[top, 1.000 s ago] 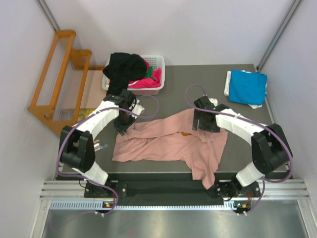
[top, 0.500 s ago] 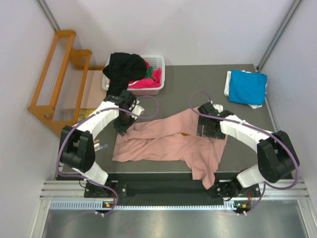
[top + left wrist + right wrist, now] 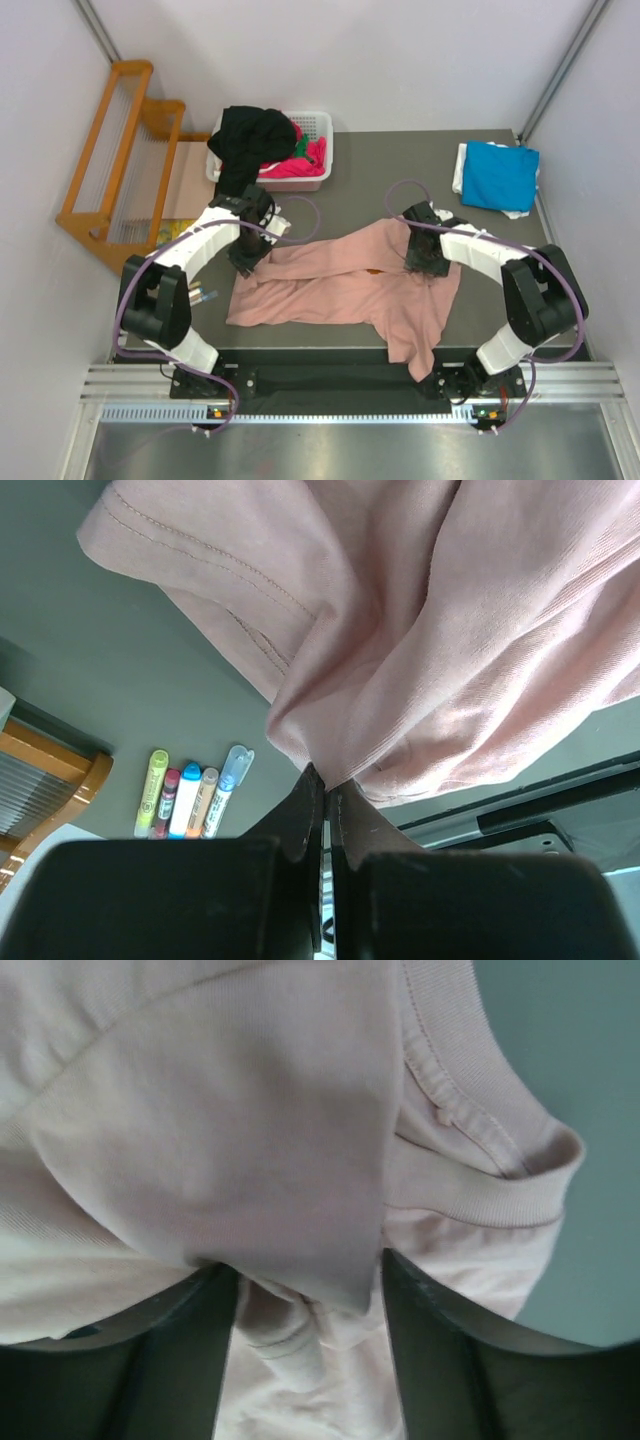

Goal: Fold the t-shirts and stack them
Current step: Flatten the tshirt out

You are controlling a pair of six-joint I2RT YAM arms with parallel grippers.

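- L arm (image 3: 190, 250): white shells w/ black joint blocks; big rounded black housing on its 9 o'clock side.
- R arm (image 3: 490, 255): same build, white links and black joints; matching black housing at 3 o'clock.
- Purple cables (image 3: 128, 290): one per arm, running along the links, loose loop by each wrist at approx 12 o'clock.
- Bases (image 3: 190, 382): black blocks at 6 o'clock edge of top view.
- L gripper (image 3: 325, 785): matte black, flat fingers tapering to thin tips, boxy black body behind.
- R gripper (image 3: 310, 1290): black fingers, smooth, rounded edges.
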